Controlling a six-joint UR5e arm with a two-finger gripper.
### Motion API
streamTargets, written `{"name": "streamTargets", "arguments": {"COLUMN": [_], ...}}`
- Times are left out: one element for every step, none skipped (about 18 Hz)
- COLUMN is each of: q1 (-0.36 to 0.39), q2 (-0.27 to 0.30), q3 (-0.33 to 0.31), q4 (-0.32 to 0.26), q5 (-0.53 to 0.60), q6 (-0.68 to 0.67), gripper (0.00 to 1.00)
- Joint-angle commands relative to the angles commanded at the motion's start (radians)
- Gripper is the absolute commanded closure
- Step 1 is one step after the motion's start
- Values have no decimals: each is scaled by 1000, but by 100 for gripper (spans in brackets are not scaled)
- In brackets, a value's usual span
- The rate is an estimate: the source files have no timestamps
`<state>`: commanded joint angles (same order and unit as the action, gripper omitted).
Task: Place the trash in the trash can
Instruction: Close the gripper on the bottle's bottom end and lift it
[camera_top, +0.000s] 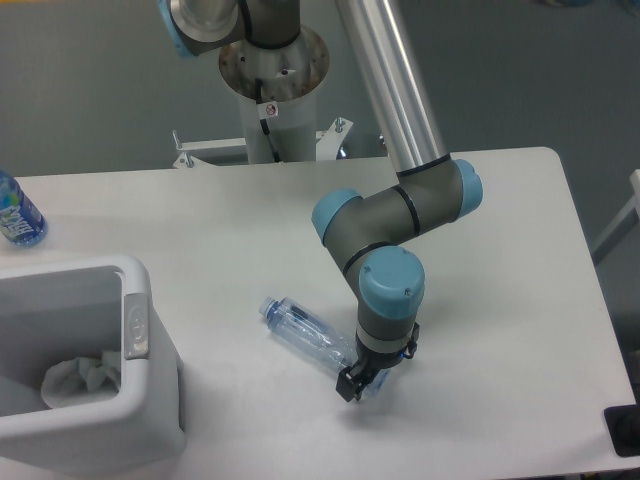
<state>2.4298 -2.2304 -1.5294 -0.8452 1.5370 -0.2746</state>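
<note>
Straddling the base of the clear bottle (312, 337), my gripper (357, 382) sits low on the counter (500, 300); I cannot tell if it has closed. I want a firm squeeze before lifting. Far left, the trash can (140, 400) holds the wad (80, 378).

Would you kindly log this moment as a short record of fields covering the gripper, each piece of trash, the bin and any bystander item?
gripper: down at the base end of the clear bottle; finger state not readable
clear bottle: lying on the table, cap pointing toward the bin
crumpled wad: inside the trash can
trash can: upright at the table's front-left
blue-label bottle: at the far-left edge, apart from everything
</note>
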Motion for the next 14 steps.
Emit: {"name": "streamTargets", "arguments": {"q1": [2,0,0,0,0,0,0,0,0,0,0,0,0,0], "q2": [0,0,-2,0,0,0,0,2,2,2,2,2,5,8], "q3": [-2,-3,-3,-3,-3,-3,-3,-3,-3,-3,-3,-3,-3,-3], "q4": [0,0,0,0,0,0,0,0,0,0,0,0,0,-2], "q5": [0,2,0,0,0,0,0,-5,-6,-8,-8,-8,-9,-9], "q6": [0,0,0,0,0,0,0,0,0,0,2,2,3,3], "gripper": [17,20,24,26,28,30,30,33,35,37,38,38,39,40]}}
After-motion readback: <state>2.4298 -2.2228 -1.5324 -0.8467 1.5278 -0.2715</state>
